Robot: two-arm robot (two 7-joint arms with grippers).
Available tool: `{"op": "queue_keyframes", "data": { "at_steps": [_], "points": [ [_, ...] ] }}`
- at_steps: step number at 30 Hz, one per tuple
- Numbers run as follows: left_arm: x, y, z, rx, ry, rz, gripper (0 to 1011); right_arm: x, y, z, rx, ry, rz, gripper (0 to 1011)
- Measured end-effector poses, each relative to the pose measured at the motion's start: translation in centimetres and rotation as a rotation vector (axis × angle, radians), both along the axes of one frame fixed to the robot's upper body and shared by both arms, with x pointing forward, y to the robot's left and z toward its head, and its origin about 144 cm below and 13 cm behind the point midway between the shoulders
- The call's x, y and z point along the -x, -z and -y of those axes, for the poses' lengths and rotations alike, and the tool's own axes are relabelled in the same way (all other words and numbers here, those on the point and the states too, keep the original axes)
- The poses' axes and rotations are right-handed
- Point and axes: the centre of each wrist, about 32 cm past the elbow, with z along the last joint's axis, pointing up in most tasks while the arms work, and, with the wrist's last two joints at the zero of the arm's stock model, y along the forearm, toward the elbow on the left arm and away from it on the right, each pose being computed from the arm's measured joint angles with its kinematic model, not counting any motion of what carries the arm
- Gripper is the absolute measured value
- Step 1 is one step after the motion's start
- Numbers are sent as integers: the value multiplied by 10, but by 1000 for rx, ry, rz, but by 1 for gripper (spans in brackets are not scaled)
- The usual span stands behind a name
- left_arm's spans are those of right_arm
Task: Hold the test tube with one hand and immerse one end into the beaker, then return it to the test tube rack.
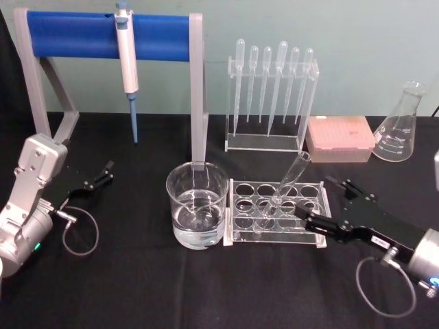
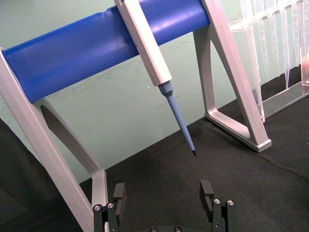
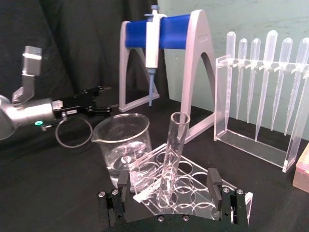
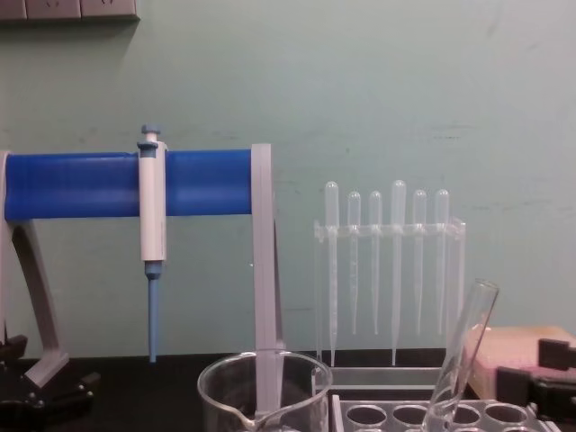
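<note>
One test tube point(image 1: 285, 188) leans tilted in a hole of the clear rack point(image 1: 267, 238), with one beaker point(image 1: 197, 205) just beside the rack's left edge. The right pincer point(image 1: 315, 197) is released, its fingers spread at the rack's right edge. Bare bench point(image 1: 206, 288) lies on the near side. The left pincer point(image 1: 101, 175) is released, well left of the beaker. Six pipettes point(image 1: 274, 75) hang at the far side.

Beaker point(image 1: 197, 188) stands just left of test tube rack point(image 1: 274, 236). Test tube point(image 1: 287, 184) leans in rack. Pipette stand point(image 1: 197, 89) behind beaker; dropper rack point(image 1: 264, 145) behind test tube rack.
</note>
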Motion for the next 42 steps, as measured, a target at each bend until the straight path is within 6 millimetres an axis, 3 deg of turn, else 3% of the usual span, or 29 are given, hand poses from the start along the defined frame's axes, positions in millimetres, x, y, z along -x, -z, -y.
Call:
{"op": "queue_keyframes", "data": {
  "at_steps": [22, 34, 42],
  "points": [
    [0, 0, 0, 0, 0, 0, 1000, -19, -6, -36, -31, 46, 11, 1003],
    [0, 0, 0, 0, 0, 0, 1000, -20, -5, -38, -33, 57, 15, 1002],
    [0, 0, 0, 0, 0, 0, 1000, -20, -5, -37, -33, 56, 15, 837]
  ]
}}
